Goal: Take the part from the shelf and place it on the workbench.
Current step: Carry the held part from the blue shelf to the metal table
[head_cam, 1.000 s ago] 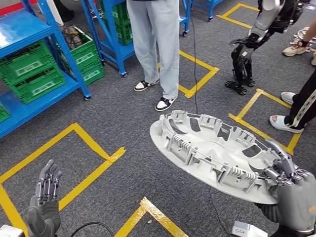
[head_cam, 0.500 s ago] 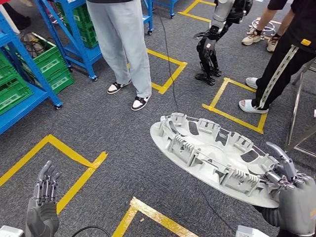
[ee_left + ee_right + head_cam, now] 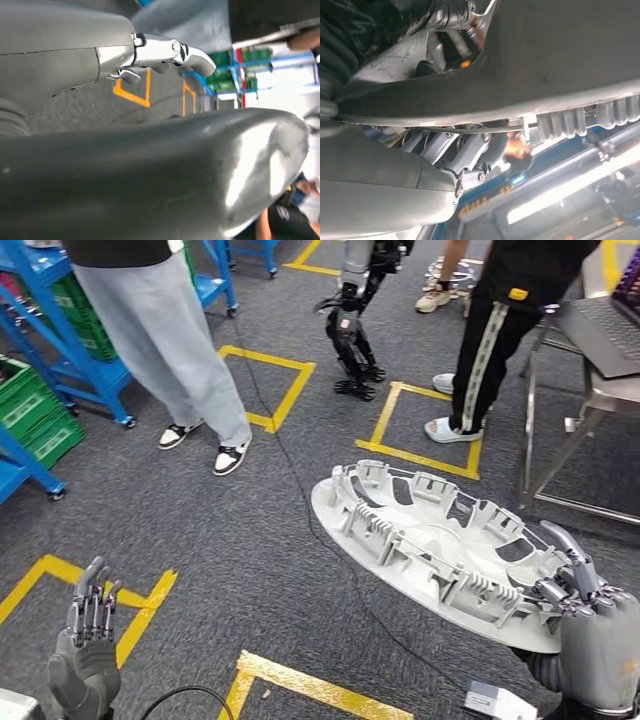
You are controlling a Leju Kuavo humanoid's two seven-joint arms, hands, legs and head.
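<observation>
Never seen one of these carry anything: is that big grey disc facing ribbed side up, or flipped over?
Ribbed side up. The part shows its clips and ribs to the head view, tilted, with the right hand holding its near edge.

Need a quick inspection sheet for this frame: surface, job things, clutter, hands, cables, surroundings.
Surface: grey carpet floor with yellow tape squares; metal table top partly in view.
Job's things: large round grey part, ribbed side up, tilted, off the shelf.
Clutter: small scrap on the floor.
Hands: right hand grips the part's rim; left hand holds nothing, fingers straight.
Cables: black cable across the floor.
Surroundings: blue shelves with green crates, three people standing, another robot, metal table frame.
</observation>
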